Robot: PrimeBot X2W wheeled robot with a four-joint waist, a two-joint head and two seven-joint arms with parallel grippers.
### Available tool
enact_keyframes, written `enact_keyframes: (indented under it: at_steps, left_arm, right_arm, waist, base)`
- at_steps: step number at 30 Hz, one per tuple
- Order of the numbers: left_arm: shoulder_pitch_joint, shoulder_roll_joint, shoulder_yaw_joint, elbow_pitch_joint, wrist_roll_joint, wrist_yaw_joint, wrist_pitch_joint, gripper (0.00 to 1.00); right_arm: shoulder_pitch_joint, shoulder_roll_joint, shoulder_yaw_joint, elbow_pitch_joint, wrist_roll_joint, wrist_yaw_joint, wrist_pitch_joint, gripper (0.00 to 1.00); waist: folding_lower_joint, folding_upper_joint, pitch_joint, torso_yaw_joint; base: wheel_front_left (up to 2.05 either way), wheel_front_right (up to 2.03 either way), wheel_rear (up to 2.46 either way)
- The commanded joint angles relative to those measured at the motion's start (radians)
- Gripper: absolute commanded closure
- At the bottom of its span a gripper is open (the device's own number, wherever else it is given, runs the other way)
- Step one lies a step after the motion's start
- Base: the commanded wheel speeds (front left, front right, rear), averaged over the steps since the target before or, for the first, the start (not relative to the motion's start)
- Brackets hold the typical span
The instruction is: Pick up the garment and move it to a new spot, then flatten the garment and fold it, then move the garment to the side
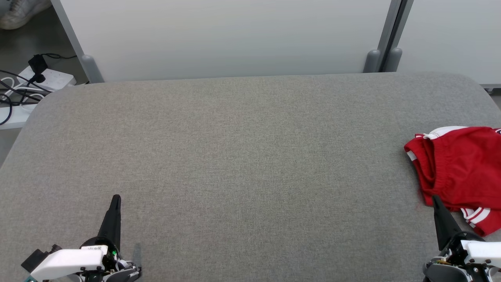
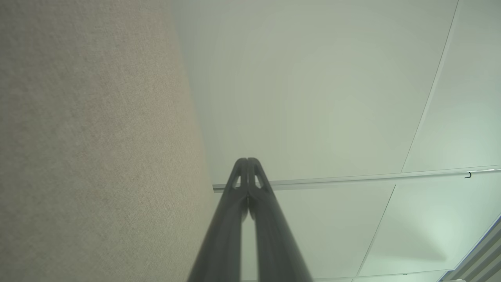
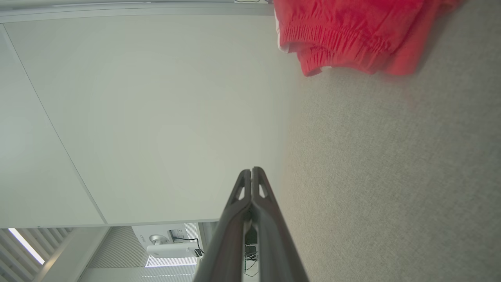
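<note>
Red shorts (image 1: 462, 164) spotted crumpled at right edge of grey fabric table (image 1: 235, 156). Saw left gripper (image 1: 116, 198) clamped tight on nothing, right gripper (image 1: 435, 199) likewise, near shorts.

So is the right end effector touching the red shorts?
Apart. In the right wrist view the shut right end effector points past the red shorts, with bare grey surface between them. The head view's overlap is just perspective.

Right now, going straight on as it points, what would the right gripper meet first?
Likely the white wall panel beyond the grey fabric-covered table; the crumpled red cloth garment lies off to one side. Depth unclear.
</note>
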Motion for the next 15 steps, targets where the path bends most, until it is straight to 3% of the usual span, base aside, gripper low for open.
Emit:
enact_keyframes:
  at_steps: [1, 15]
  left_arm:
    - [-0.056, 0.007, 0.033, -0.023, 0.002, -0.008, 0.006, 1.00]
    - [-0.056, 0.007, 0.034, -0.023, 0.003, -0.008, 0.007, 1.00]
  right_arm:
    - [-0.044, -0.011, 0.019, -0.027, -0.007, 0.005, 0.009, 1.00]
    - [-0.044, -0.010, 0.017, -0.027, -0.009, 0.005, 0.011, 1.00]
  waist:
    - [0.0000, 0.0000, 0.000, 0.000]
    - [0.0000, 0.0000, 0.000, 0.000]
  base:
    - [0.00, 0.00, 0.00]
    - [0.00, 0.00, 0.00]
